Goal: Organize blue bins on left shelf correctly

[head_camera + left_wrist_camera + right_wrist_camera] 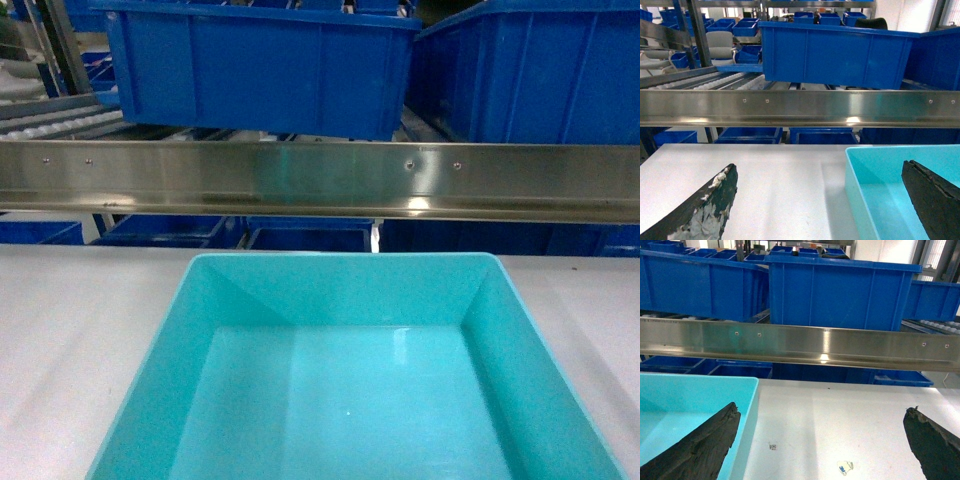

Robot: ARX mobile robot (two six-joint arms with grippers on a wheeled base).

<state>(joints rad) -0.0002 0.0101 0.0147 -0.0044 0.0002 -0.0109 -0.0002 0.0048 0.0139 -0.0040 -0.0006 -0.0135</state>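
While empty, smooth turquoise tub

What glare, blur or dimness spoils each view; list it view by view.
Head view: dim and soft, bright glare spot on the steel beam, faint sheen on the turquoise tub floor. Left wrist view: sharper, glare on the beam, near fingers blurred. Right wrist view: bright, beam glare, window washed out.

Right claw wide apart over white table; turquoise tub at left finger.
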